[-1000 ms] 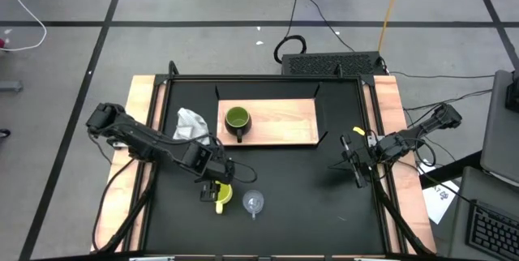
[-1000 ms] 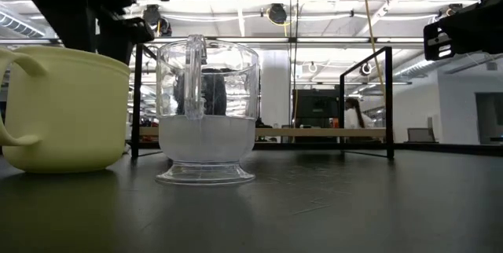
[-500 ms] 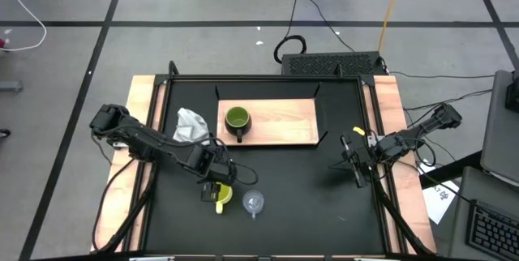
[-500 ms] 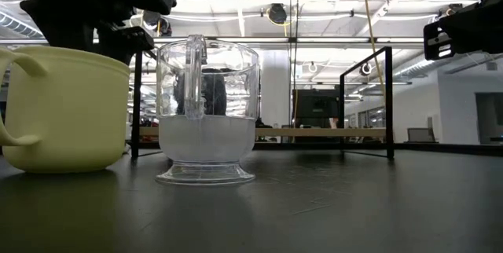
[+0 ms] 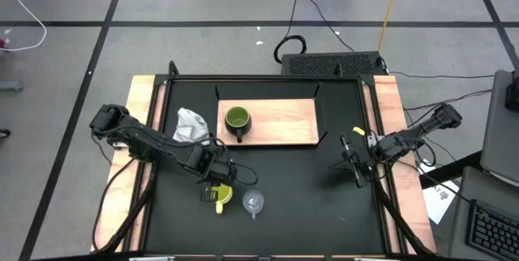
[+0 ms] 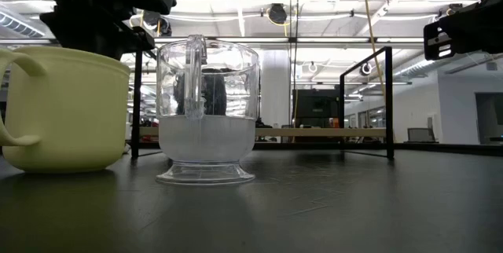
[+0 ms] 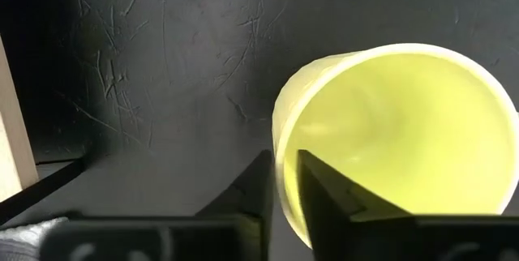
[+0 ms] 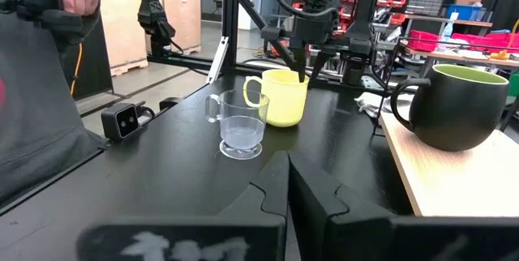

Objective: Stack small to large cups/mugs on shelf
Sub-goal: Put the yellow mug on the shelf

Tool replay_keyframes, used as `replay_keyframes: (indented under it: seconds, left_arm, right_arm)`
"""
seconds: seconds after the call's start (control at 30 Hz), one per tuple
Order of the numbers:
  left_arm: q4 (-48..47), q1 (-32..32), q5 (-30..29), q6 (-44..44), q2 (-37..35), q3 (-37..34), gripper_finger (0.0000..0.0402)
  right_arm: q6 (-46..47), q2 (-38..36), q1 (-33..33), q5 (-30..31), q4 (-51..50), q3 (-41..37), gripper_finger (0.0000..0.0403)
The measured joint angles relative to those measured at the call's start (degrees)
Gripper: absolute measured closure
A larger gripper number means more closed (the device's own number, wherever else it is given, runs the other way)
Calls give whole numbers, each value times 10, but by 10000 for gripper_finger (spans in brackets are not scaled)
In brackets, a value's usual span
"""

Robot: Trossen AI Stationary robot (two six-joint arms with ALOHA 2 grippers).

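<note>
In the low view the yellow mug (image 6: 61,110) is cut off at the left edge of the frame, and the left arm above it shows only as a dark mass along the top. The green mug is mostly hidden there behind the clear glass cup (image 6: 206,111), showing only as a dark shape through the glass. The left wrist view cuts off the far side of the yellow mug (image 7: 397,139) and shows just a sliver of the glass cup at the top edge.

The left arm reaches from the left side of the high view toward lower centre, its left gripper (image 5: 217,186) pointing down over the yellow mug (image 5: 222,197). The two fingers straddle the mug's rim, one inside and one outside, closed in on the wall (image 7: 280,188). The glass cup (image 5: 254,203) stands just beside the mug, to its right.

The right arm waits at the right edge of the table, its right gripper (image 5: 350,164) held above the black surface, fingers pressed together with nothing between them.

The olive-green mug (image 5: 237,121) stands upright on the left part of the shelf (image 5: 284,121), upper centre of the table. A grey-white cloth wad (image 5: 190,123) lies left of the shelf.
</note>
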Motion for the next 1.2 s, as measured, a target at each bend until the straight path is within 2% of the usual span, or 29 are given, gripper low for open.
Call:
replay_keyframes:
  seconds: [0.13,0.43,0.83,1.0,1.2]
  left_arm:
    - [-3,0,1,-1,-1,0,392]
    - [-9,-5,-14,35,-19,-1,395]
    - [-13,-18,-95,45,-139,-1,398]
    - [-8,-20,-107,43,-171,-1,398]
    - [8,-21,-129,29,-225,-44,398]
  right_arm:
    - [0,0,0,0,0,0,403]
    - [1,0,0,0,-2,0,403]
    - [1,0,0,0,-2,0,403]
    - [1,0,0,0,-2,0,403]
    - [2,0,0,0,-8,0,403]
